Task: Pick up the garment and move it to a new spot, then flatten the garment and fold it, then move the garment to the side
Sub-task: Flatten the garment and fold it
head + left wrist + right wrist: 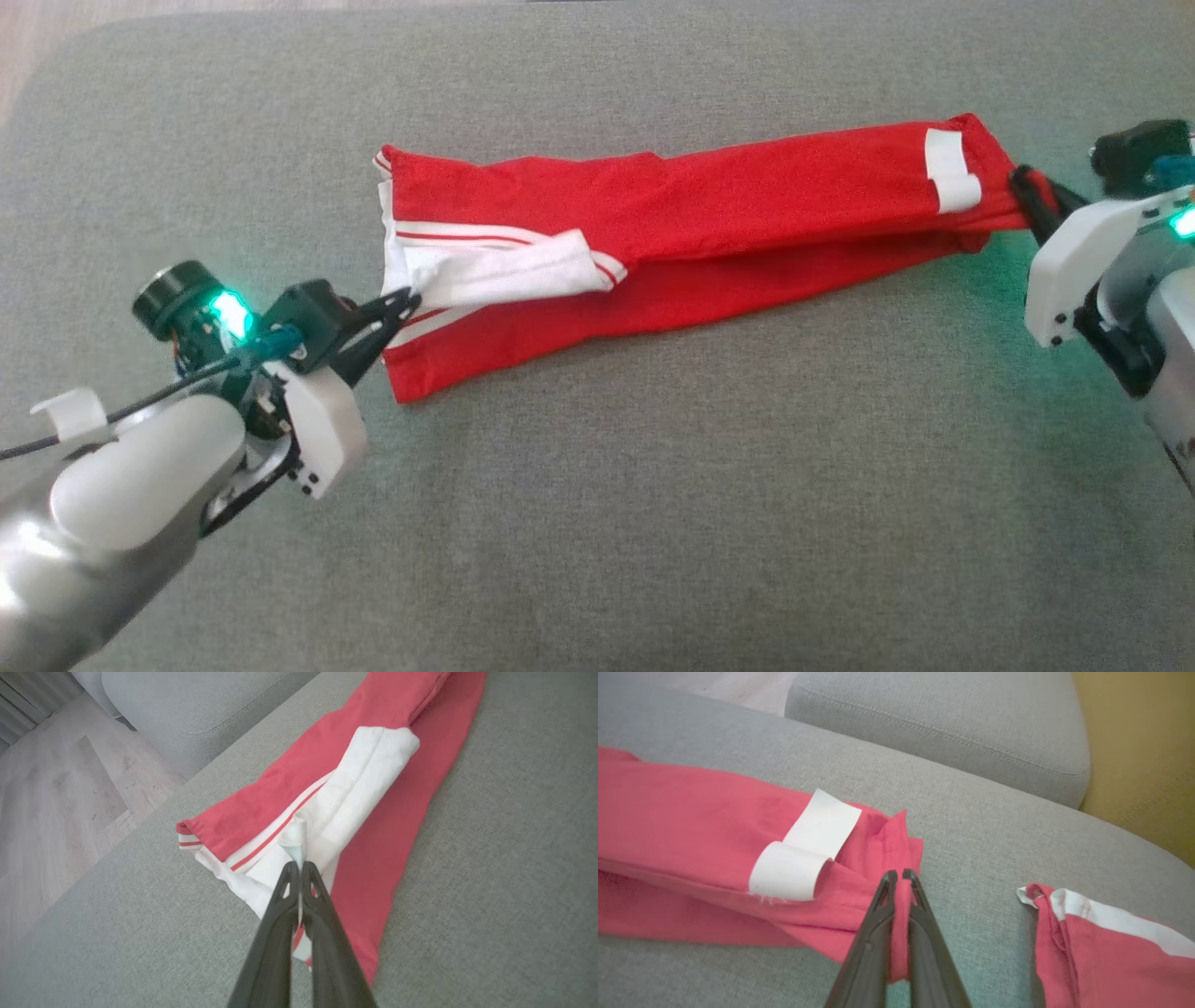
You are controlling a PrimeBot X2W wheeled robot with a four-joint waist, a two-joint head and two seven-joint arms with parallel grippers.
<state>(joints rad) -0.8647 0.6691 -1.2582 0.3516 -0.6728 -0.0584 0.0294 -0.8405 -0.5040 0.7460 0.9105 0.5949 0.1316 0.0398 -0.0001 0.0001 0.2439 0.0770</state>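
Sofa (597, 532): spread claws (407, 302) (1020, 180) clamp garment (747, 205) ends.

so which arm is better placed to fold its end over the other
Probably right: the right gripper pinches the narrow red tip of the garment, easy to carry over. The left gripper holds the wider end with a loose white flap.

A grey fabric cushion (597, 523) carries a red garment (728, 215), which lies stretched left to right across its far half, white-trimmed end at the left. Another red cloth with a white stripe (1111, 947) lies on the cushion, apart from the garment's right end.
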